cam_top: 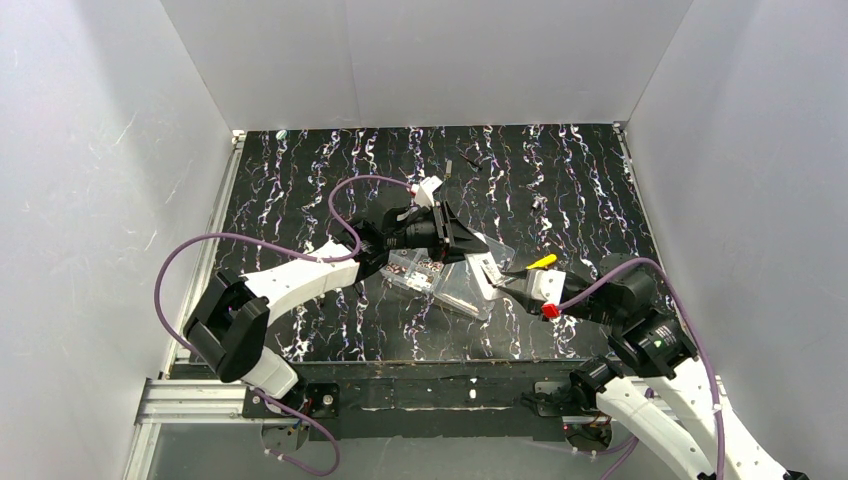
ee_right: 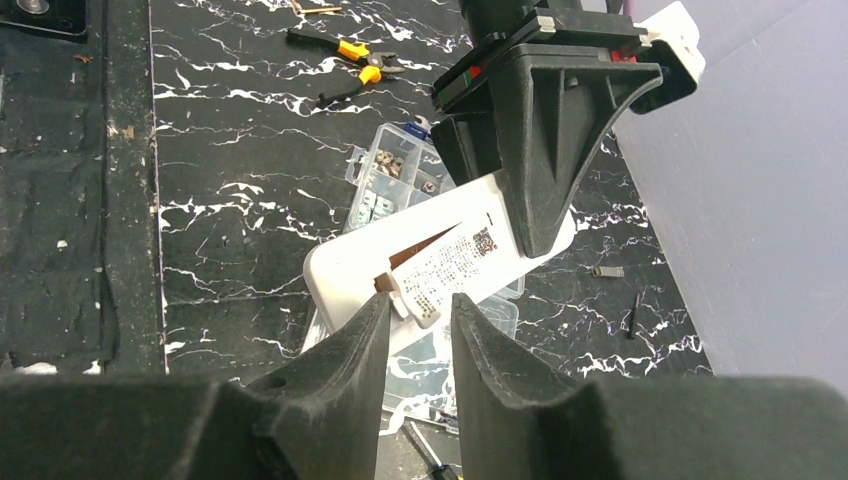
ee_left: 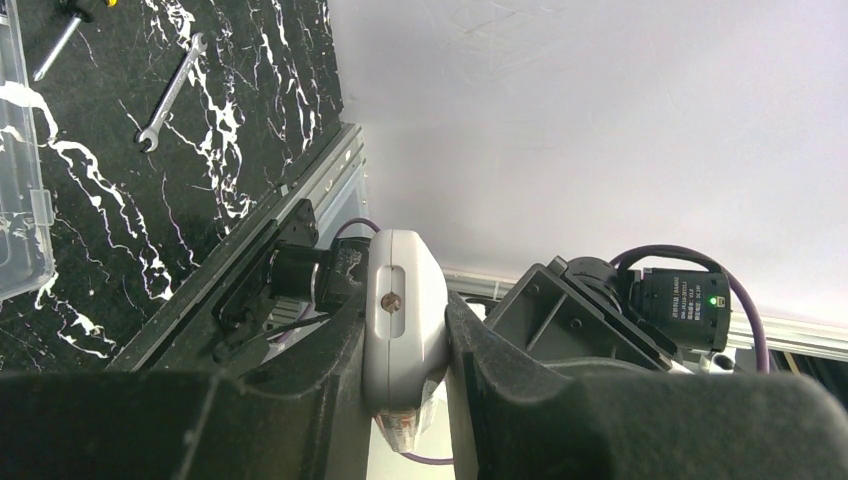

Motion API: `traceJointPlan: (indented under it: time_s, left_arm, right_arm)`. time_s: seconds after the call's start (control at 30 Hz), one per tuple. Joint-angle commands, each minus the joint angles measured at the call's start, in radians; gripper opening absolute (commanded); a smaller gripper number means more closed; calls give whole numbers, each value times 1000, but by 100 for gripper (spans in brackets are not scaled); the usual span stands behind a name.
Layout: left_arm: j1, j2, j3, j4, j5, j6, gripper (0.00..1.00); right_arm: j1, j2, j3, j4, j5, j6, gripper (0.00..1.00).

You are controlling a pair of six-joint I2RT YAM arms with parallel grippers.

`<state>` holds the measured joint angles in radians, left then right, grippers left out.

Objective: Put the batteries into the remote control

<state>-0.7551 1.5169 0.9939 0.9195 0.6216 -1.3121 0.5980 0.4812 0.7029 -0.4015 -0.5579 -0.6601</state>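
Observation:
The remote control [ee_right: 350,270], a slim white bar, is held in the air over the clear organiser box [ee_right: 385,180]. My left gripper [ee_left: 405,300] is shut on its far end, with a black finger [ee_right: 545,150] pressed on it. Its labelled battery cover [ee_right: 455,262] is lifted slightly, and a brown gap shows beside it. My right gripper [ee_right: 420,310] stands a little open at the cover's near end, the cover's small tab against the left fingertip. From above, the remote [cam_top: 487,268] spans between the left gripper [cam_top: 462,240] and the right gripper [cam_top: 508,280]. No batteries show.
The organiser box [cam_top: 440,282] lies mid-table with small metal parts in it. A yellow-handled screwdriver [cam_top: 541,261] lies next to the right gripper. Yellow-handled pliers [ee_right: 352,52] and a small wrench [ee_left: 172,92] lie on the black marbled table. White walls enclose the table.

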Motion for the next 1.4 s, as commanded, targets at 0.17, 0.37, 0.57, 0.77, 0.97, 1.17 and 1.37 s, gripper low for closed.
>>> traceJointPlan:
  time_s: [0.17, 0.37, 0.57, 0.77, 0.97, 1.17, 1.37]
  left_arm:
    - [-9, -15, 29, 72, 56, -9, 0]
    - [-9, -6, 34, 75, 55, -9, 0]
    - [-9, -5, 30, 80, 51, -6, 0]
    - [-9, -4, 29, 79, 44, 8, 0]
    - [-9, -2, 45, 54, 49, 23, 0]
    - [-8, 2, 50, 51, 47, 26, 0]
    - [-8, 5, 58, 41, 47, 36, 0]
  right_arm:
    - [0, -16, 10, -18, -11, -4, 50]
    - [0, -28, 29, -46, -33, 20, 60]
    - [0, -74, 27, 52, -5, 169, 66]
    - [1, -88, 35, 246, 249, 634, 66]
    - [3, -8, 160, 69, 509, 990, 58]
    - [33, 140, 306, -176, 600, 1097, 51]
    - [122, 196, 356, -255, 651, 1106, 69]
